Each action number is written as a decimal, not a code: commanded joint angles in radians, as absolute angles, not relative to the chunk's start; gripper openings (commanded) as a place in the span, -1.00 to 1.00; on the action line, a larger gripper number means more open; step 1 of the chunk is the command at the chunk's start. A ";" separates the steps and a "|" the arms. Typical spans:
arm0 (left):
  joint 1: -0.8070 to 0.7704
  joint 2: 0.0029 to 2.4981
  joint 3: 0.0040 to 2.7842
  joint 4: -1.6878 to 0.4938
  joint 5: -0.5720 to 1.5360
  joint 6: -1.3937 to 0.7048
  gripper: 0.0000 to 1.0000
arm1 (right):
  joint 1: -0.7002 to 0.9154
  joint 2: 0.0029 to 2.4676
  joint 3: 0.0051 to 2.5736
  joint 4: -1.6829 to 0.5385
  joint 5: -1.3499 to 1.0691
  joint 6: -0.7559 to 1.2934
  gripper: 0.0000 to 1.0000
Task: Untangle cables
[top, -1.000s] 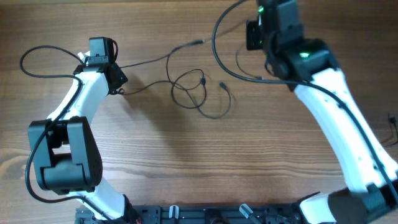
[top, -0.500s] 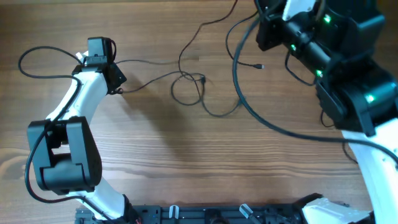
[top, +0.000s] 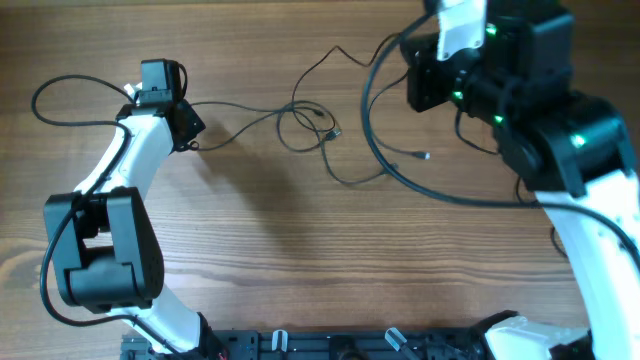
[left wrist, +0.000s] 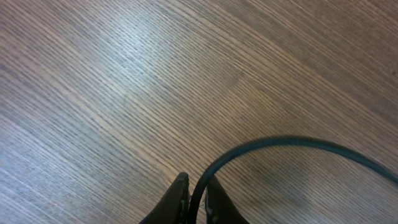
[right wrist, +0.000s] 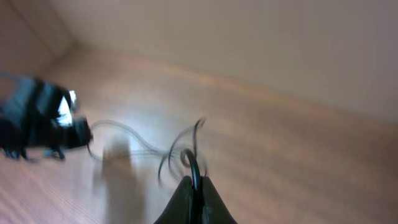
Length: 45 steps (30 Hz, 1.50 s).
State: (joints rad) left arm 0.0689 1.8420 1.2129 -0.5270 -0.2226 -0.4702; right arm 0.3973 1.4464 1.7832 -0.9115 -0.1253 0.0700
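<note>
Black cables [top: 327, 122] knotted midway — left gripper [left wrist: 196, 186] pinching one strand, right gripper [right wrist: 196, 183] clamped on another, run lying left-to-right.

The wooden table [top: 250, 250] has brown grain running side to side. Near 12 o'clock from its middle, thin black cables [top: 300, 128] lie in loose overlapping loops. A silvery-tipped plug [top: 425, 155] shows between 2 and 3 o'clock. A thicker arm cable [top: 60, 85] loops at 10 o'clock.

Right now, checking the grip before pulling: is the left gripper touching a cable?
Touching. In the left wrist view the left gripper pinches a black cable between its closed fingertips.
</note>
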 commanded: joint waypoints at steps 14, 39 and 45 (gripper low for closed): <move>0.076 1.842 1.214 -0.508 -0.145 -0.483 -0.92 | 0.393 1.906 1.772 -0.994 -0.312 0.157 -0.89; 0.076 1.842 1.214 -0.479 -0.007 -0.479 -0.24 | 0.402 2.104 1.772 -0.891 -0.365 0.075 -0.08; 0.076 1.842 1.214 -0.479 -0.007 -0.479 -0.20 | 0.433 2.114 1.771 -0.864 -0.336 0.196 -0.21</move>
State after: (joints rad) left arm 0.0689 1.8420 1.2129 -0.4816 -0.0162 -0.4801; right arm 0.4114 2.0789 1.7752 -0.8833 -0.3210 0.1093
